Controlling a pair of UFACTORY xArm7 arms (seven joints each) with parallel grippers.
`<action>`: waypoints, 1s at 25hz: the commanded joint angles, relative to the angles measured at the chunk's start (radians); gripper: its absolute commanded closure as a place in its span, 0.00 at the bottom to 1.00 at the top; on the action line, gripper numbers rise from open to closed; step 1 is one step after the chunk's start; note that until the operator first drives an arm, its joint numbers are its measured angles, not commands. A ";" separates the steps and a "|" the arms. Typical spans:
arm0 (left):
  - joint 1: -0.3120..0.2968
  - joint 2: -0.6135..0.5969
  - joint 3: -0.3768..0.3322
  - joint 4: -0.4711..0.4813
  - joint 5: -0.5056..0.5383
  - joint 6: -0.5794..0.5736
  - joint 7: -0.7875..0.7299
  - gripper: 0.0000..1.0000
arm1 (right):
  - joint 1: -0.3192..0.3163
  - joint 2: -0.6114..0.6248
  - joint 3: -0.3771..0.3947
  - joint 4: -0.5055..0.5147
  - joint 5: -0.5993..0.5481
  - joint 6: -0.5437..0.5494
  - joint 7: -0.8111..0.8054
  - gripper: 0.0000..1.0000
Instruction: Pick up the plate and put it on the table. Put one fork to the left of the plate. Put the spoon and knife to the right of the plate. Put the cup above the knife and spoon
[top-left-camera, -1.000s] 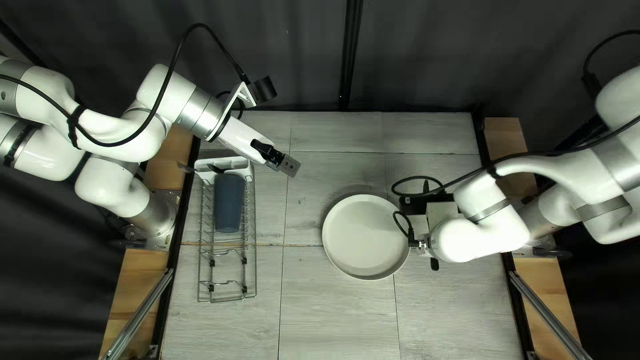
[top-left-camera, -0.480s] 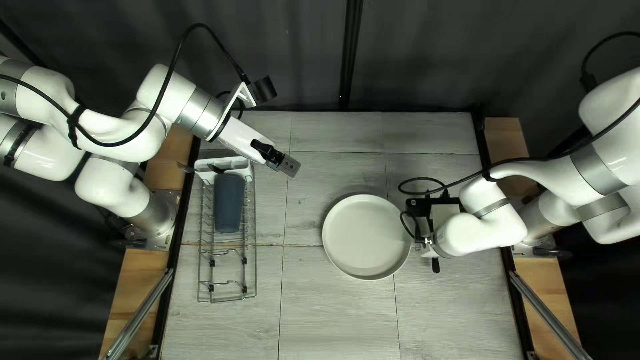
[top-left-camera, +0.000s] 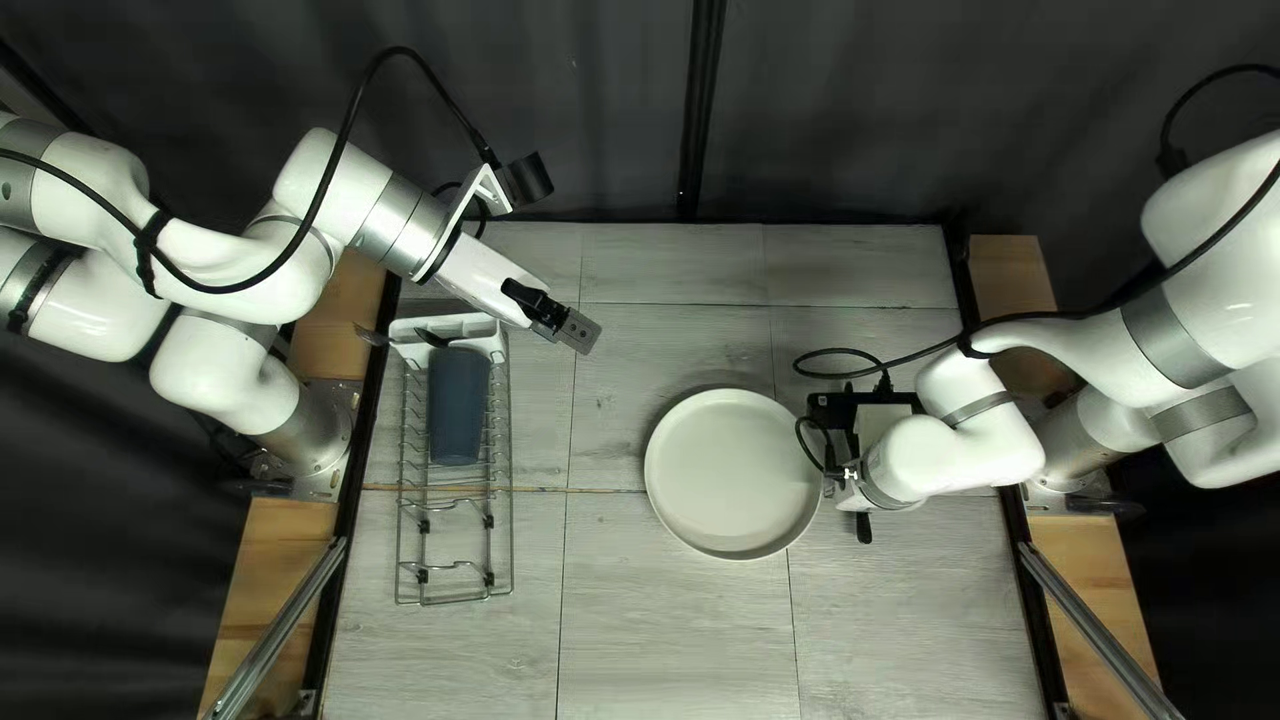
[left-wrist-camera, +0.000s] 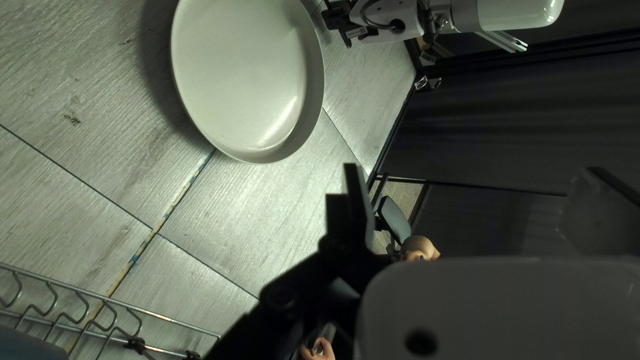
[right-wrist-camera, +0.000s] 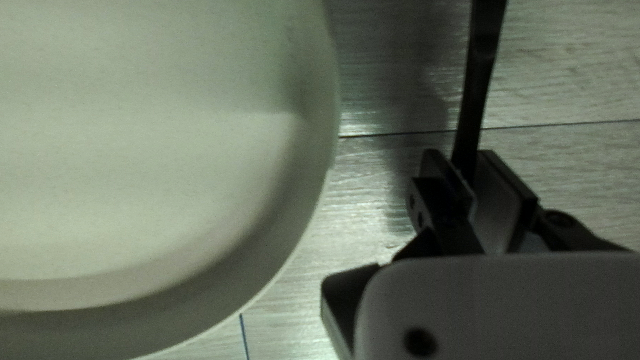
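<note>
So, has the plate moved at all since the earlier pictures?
No. In the top left view, the plate sits no nearer to and no farther from the wire rack.

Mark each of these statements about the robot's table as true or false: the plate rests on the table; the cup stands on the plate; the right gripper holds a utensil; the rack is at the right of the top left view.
The plate rests on the table. True.
The cup stands on the plate. False: it is in the wire rack.
The right gripper holds a dark utensil. True.
The rack is at the right. False: left.
</note>
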 commanded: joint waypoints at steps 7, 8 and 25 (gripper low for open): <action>0.000 0.000 0.000 0.000 0.000 0.000 0.000 0.00 | -0.006 -0.148 0.005 0.061 -0.030 0.258 -0.010 0.00; 0.000 0.000 0.000 0.000 0.000 0.000 0.000 0.00 | -0.005 -0.157 0.004 0.073 -0.033 0.287 -0.019 0.00; 0.000 0.000 0.000 0.000 0.000 0.000 0.000 0.00 | 0.089 -0.384 0.064 0.180 -0.122 0.607 -0.288 0.00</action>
